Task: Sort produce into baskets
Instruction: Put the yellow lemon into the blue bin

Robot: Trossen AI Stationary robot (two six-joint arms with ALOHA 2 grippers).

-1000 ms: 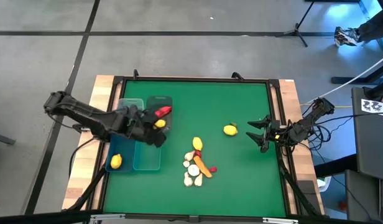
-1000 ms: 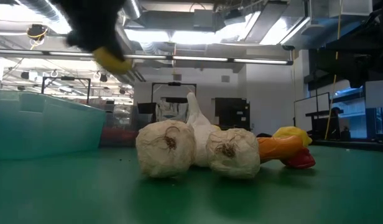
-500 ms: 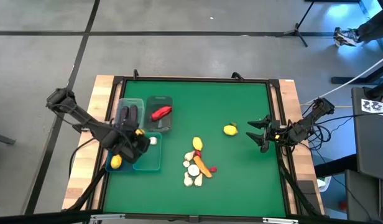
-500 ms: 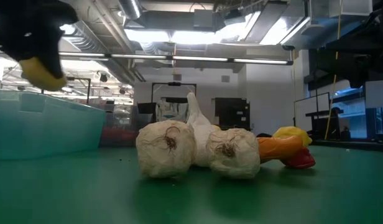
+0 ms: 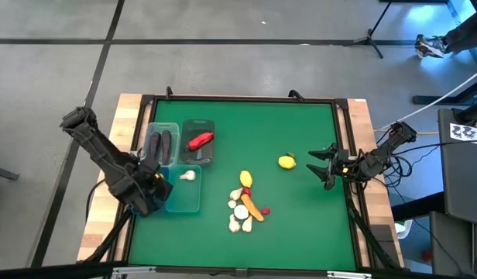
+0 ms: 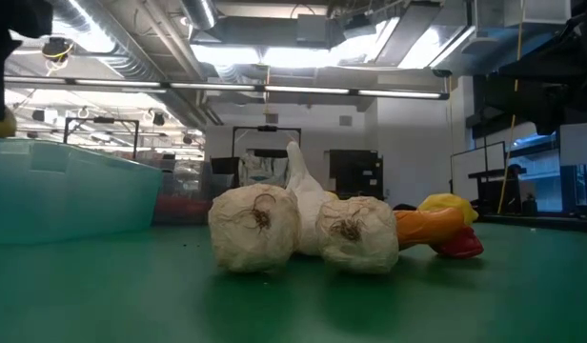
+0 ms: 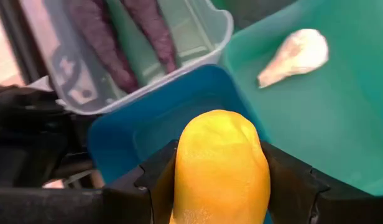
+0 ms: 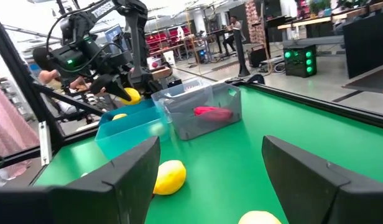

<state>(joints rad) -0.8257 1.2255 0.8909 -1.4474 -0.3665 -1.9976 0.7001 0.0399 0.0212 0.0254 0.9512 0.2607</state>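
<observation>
Green mat [image 5: 285, 124] on a wood-edged table, grey floor around; low view looks across the mat into a workshop w/ ceiling lights.

L gripper [image 5: 145, 192] hangs over the blue bin [image 7: 135, 127] at the mat's left edge, fingers [image 7: 155, 177] clamped on a lemon [image 7: 221, 168]. In the high view the arm covers that bin, so its contents there can't be told; R wrist view shows a second lemon [image 8: 119, 116] in it.

Four bins sit touching in a 2×2 block. Clear bin [image 5: 155, 129] beside the blue one, farther from the table's front: two eggplants [image 5: 159, 144] lying side by side. Next clear bin [image 5: 198, 125]: one red pepper [image 5: 200, 140]. Teal bin [image 5: 188, 203], just beside the blue one: one garlic bulb [image 5: 188, 175].

Pile near the mat's centre-front: garlic bulbs [image 6: 303, 229], a lemon [image 5: 245, 180], a carrot [image 5: 252, 206], a red piece partly hidden, all touching. One more lemon [image 5: 286, 162] lies alone, between the pile and the R gripper.

R gripper [image 5: 322, 166] waits near the mat's right edge, fingers [image 8: 117, 180] wide apart, holding nothing.
</observation>
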